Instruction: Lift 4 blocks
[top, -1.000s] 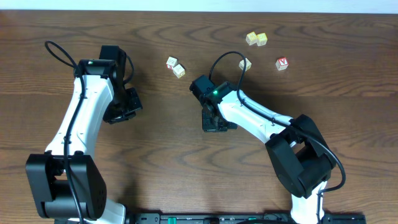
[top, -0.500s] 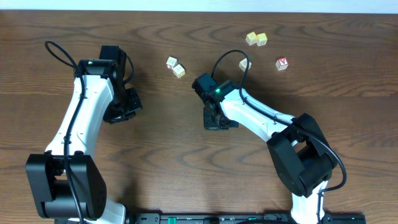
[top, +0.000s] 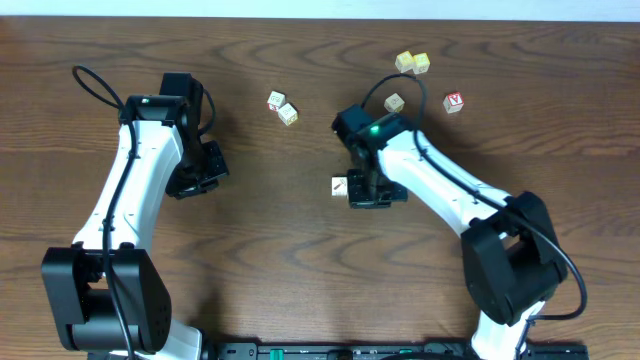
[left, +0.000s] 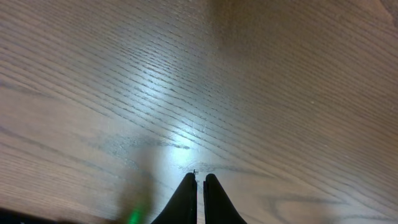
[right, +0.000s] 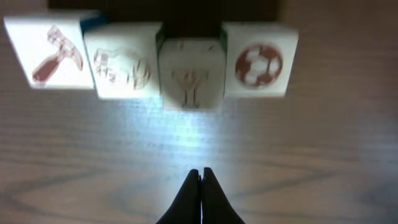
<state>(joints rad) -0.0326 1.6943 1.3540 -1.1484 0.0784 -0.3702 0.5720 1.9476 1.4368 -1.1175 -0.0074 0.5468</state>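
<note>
We are looking at four white-faced blocks (right: 189, 78) carrying printed marks: a red hammer, a faint brown fist, a pale forked figure, a red-brown football. The worktop (top: 300, 250) is showing dark brown wood grain; two cubes (top: 404, 61) are showing pale yellow.

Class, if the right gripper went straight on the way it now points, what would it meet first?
Likely the bare wooden worktop, directly ahead of the shut right gripper; depth is unclear.
</note>
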